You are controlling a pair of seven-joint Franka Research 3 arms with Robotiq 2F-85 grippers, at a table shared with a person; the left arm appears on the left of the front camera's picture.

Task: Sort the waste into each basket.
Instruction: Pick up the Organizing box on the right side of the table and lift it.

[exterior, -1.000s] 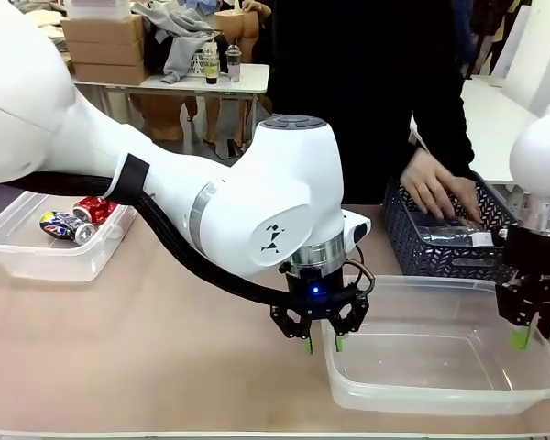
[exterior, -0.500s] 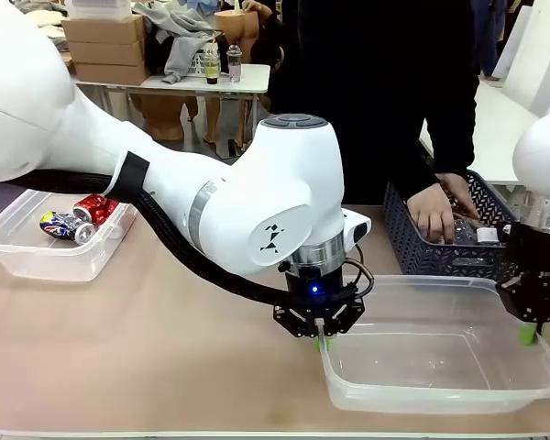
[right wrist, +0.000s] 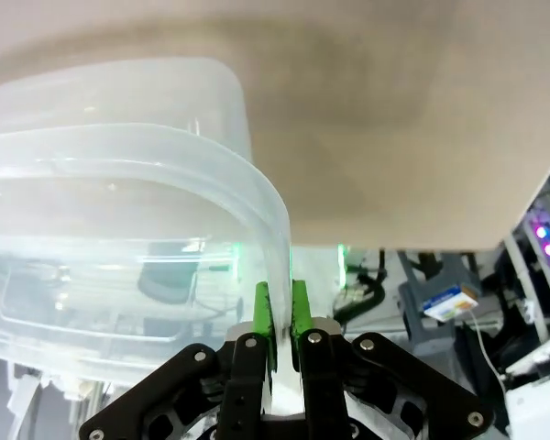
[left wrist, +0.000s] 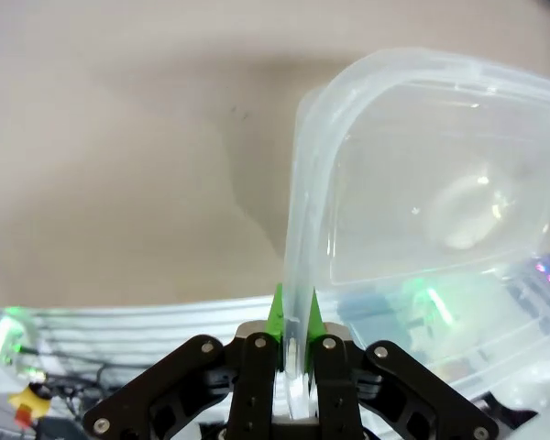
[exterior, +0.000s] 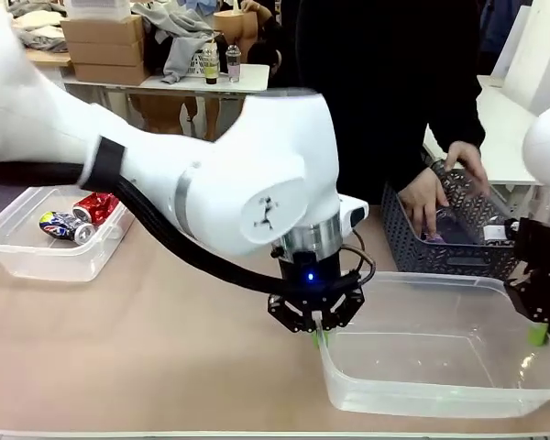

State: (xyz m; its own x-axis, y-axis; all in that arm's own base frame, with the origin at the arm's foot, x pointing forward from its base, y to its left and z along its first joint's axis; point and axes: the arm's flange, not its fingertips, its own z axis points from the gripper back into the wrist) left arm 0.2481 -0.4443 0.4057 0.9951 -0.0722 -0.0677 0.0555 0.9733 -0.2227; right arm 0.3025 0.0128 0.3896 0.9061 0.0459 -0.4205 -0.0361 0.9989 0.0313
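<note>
Evidently only partway through.

From the front: red can (exterior: 96, 208) and blue-yellow can (exterior: 62, 225) lying together in the left tub (exterior: 18, 258), so counted as sorted. Near tub (exterior: 422, 403) on the robot's right side of the table (exterior: 165, 357), bare inside, nothing sorted into it yet. Left gripper (exterior: 317, 335) clamped on that tub's left rim and right gripper (exterior: 537, 334) on its right rim, green pads pressed onto the plastic on both sides. Just behind, grey basket (exterior: 458, 258) with a person's hand (exterior: 420, 203) reaching in. Contents too unclear to name, probably the waste left to sort.

From the left wrist: fingers (left wrist: 275, 316) of the left gripper (left wrist: 291, 319) pinching the rolled rim of the near tub (left wrist: 309, 202), no gap beyond the plastic itself. Nothing inside the tub, bare table showing beside it.

From the right wrist: right gripper (right wrist: 281, 316) likewise nipped onto the near tub's rim (right wrist: 147, 147). Clear walls, no can or bottle inside.

Judged overall: cans placed, no bottle in either tub. Present step, at a guess: shifting or steadying the empty tub rather than sorting. Bottle half of the job probably all to do.
</note>
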